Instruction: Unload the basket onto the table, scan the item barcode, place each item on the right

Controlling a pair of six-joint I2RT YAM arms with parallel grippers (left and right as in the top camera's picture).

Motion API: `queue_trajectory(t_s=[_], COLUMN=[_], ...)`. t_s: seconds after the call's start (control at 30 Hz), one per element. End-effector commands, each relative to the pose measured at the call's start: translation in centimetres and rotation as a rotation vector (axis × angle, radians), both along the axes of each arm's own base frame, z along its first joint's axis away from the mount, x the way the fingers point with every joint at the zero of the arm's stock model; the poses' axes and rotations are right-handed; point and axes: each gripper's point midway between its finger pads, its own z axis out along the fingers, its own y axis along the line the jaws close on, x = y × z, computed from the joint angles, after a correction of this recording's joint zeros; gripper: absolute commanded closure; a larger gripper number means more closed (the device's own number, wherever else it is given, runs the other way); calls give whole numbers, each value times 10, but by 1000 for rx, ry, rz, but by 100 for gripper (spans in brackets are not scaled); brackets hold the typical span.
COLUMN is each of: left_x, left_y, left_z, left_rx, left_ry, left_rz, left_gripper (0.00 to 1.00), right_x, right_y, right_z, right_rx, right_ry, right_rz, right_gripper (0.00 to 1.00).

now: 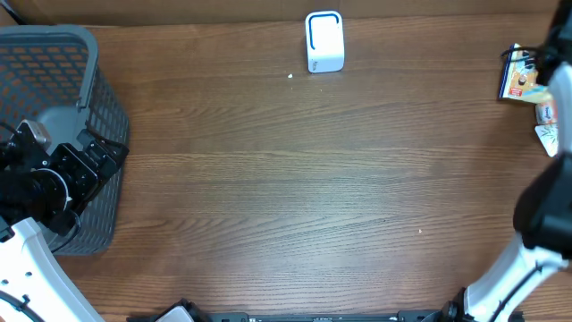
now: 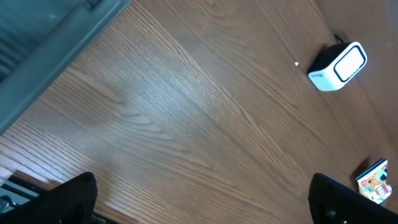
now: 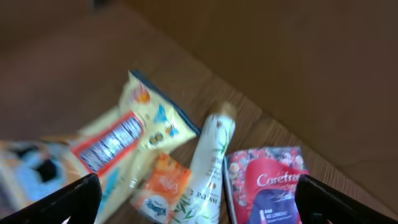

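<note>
Counter: grocery items lie heaped at its far right edge, well apart from the white barcode scanner at the far middle. The grey mesh basket stands at the left. The left fingers hang at its rim, spread and holding nothing. The right fingers hover over the heap, spread wide and empty.

Recommended: take the yellow snack packet by one edge, leaving its barcode uncovered, then turn that face to the scanner.

The red Carefree pack, white bottle and orange sachet crowd alongside. The right wrist view is blurred. Overhead, the right arm covers most of the heap.
</note>
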Motion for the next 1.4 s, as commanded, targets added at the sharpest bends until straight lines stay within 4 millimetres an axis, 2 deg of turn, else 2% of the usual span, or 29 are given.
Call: queue_trajectory(t_s=[0.0,0.13,0.2,0.3,0.4,0.6,0.83,0.87,0.97,1.0,1.07,1.23,1.37], left_x=[1,1,1,1,1,1,1,1,1,1,1,1,1], left_y=[-2,-2,-2,-2,-2,-2,-2,-2,-2,-2,-2,-2,-2], left_z=[0,0,0,0,0,0,0,0,0,0,0,0,0], left_rx=[9,9,8,9,9,9,9,9,9,9,9,9,9], left_ry=[-3,-3,-3,-3,-3,-3,-3,-3,-3,-3,-3,-3,-3], left_rz=[-28,-28,-28,-28,-28,-28,-28,-28,-28,-28,-28,-28,-28], left_gripper=[0,0,0,0,0,0,0,0,0,0,0,0,0], right_x=[-15,-33,-46,-65,-84,-118,-172,-177,-191,-203,-215,-249,-264], right_y=[27,58,72,93,109,124,144,152,204,229,245,264,268], right_z=[97,138,152,163,165,149,110,105,88,80,71,36,21], right_rx=[46,126,158,219,296,362,386,398,517,584,641,763,818], right_ry=[-256,-342,-362,-366,-377,-340,-306,-311,-353,-369,-374,-271,-197], right_rz=[83,204,247,309,315,279,287,328,574,674,719,692,651], right_gripper=[0,2,4,7,10,12,15,14,8,5,0,0,0])
